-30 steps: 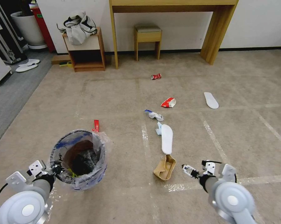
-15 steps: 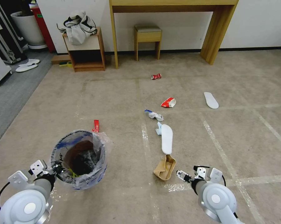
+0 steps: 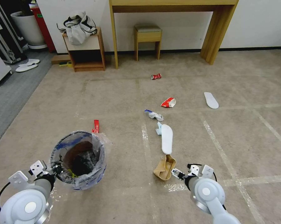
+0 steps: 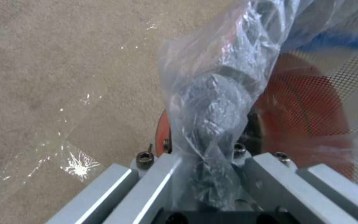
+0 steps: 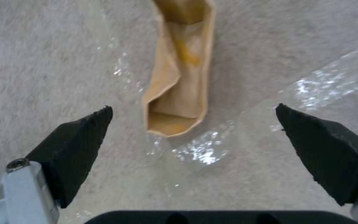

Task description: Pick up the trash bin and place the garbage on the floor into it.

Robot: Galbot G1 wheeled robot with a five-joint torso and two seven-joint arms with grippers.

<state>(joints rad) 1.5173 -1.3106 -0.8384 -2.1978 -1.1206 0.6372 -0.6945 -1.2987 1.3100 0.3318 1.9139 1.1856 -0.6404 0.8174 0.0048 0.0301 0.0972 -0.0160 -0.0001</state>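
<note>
A wooden desk (image 3: 173,18) and stool (image 3: 147,36) stood along the white wall (image 3: 258,21) at upper centre of the frame.

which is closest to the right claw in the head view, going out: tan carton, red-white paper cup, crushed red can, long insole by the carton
From the open right claw:
1. Tan carton, just beside the claw, toward the robot's left.
2. Long insole, lying just beyond the carton.
3. Red-white paper cup, farther out on the carpet.
4. Crushed red can, farthest, near the wooden table.
</note>
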